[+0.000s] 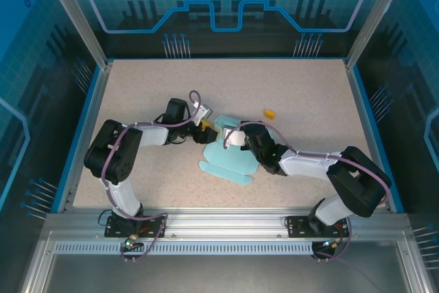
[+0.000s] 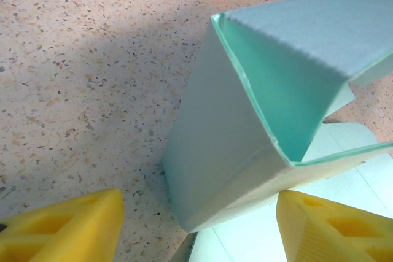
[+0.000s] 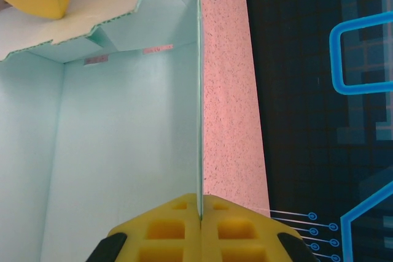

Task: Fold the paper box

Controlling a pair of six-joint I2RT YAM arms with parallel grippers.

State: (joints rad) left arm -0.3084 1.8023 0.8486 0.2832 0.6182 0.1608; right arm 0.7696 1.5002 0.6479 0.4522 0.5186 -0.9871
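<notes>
A small yellow block [image 1: 269, 112] sits on the table [image 1: 309, 87], right of centre, apart from everything. The paper box [image 1: 230, 159] lies mid-table, half raised. My left gripper [image 2: 196, 222] gapes around its upright corner; my right gripper [image 3: 201, 213] is clenched on 1 thin wall. The table is speckled beige, with blue panels [image 1: 219, 5] around it.

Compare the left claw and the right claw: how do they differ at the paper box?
The left claw stands open, with a raised wall of the paper box between its fingers. The right claw is shut, pinching the edge of one of its panels. The left claw grips nothing, while the right claw holds the card. Both have yellow fingers.
</notes>
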